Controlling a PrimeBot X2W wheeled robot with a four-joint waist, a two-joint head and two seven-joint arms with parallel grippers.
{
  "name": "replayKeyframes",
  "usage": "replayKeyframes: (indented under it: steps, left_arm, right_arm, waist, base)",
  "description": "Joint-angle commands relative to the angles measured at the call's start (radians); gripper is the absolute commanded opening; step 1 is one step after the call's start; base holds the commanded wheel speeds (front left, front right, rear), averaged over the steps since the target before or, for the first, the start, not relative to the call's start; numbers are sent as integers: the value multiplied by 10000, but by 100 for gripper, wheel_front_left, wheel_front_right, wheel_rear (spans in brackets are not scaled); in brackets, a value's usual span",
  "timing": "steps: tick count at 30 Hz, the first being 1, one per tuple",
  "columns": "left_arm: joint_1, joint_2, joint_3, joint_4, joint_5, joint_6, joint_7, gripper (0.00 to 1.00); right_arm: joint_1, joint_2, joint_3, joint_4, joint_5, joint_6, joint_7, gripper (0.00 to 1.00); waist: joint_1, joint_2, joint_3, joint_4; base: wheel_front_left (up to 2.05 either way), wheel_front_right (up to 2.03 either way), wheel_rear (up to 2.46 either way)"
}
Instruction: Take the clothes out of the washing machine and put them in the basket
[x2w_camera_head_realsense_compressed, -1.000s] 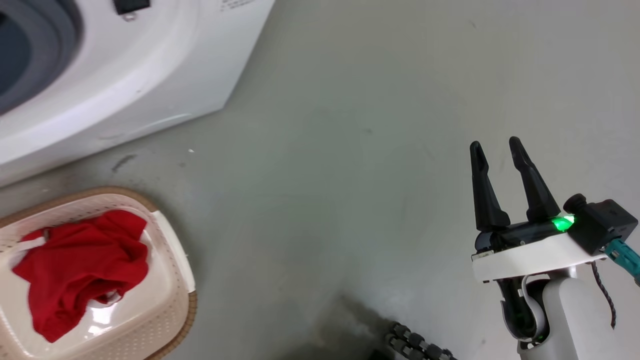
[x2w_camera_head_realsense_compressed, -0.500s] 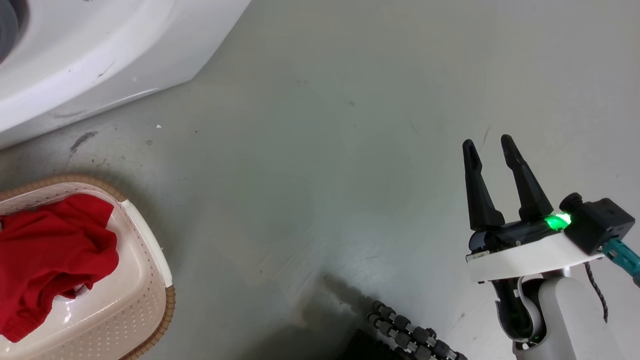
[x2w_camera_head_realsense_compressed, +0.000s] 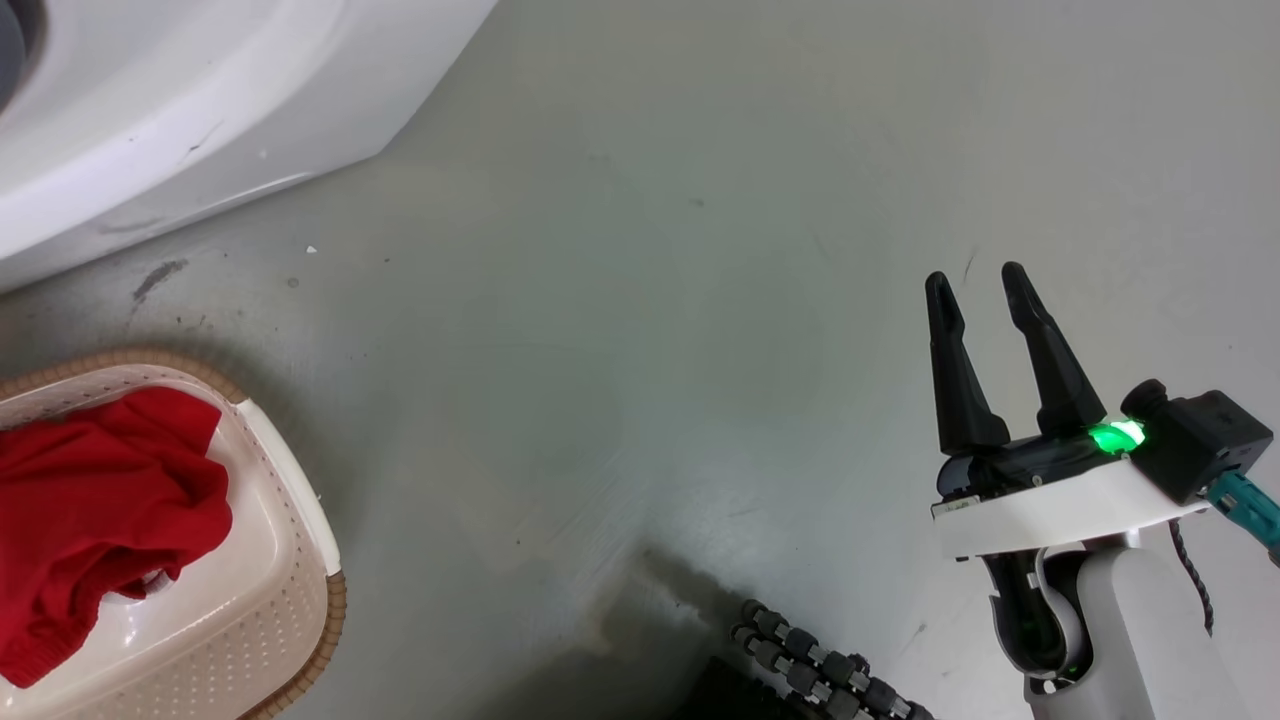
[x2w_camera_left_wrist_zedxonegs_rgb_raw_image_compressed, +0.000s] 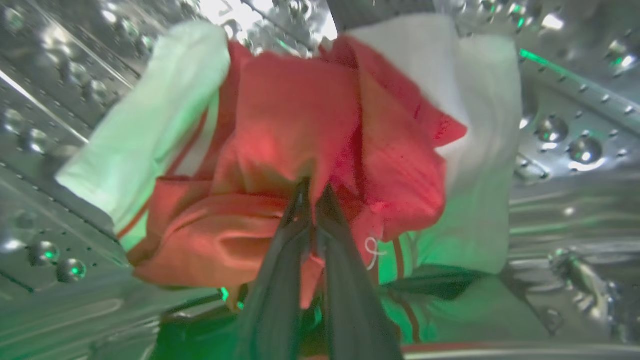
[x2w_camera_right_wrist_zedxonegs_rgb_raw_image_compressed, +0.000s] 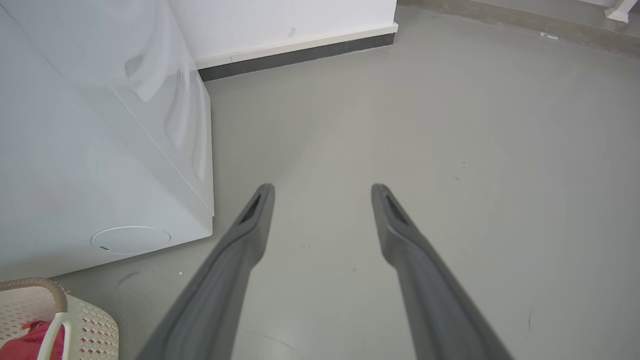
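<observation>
Grey floor (x2w_camera_head_realsense_compressed: 640, 350) bears the washing machine (x2w_camera_head_realsense_compressed: 150, 120) and basket (x2w_camera_head_realsense_compressed: 270, 620)

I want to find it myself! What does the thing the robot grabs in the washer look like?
Look inside the washing machine, in its steel drum. There the left end effector is pinched shut on a garment. It is red with white sleeves, while the red cloth in the basket shows none.

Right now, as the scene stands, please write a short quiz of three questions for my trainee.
1. True or false: the right pincer is shut on cloth.
2. The left pincer is shut on: A) a red-and-white garment, B) a blue towel, C) nothing?
3. Where does the second red garment lie?
Key: 1 false, it is open; 2 A; 3 in the basket.
</observation>
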Motion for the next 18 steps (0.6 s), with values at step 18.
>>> replayKeyframes:
  steps: [18]
  left_arm:
    - [1247, -737, 493, 1790, -289, 452, -5887, 0]
  right_arm:
    - [-66, 9, -431, 235, -348, -3, -21, 100]
  waist:
    - [-1, 0, -1542, 323]
  base:
    - [0, 0, 0]
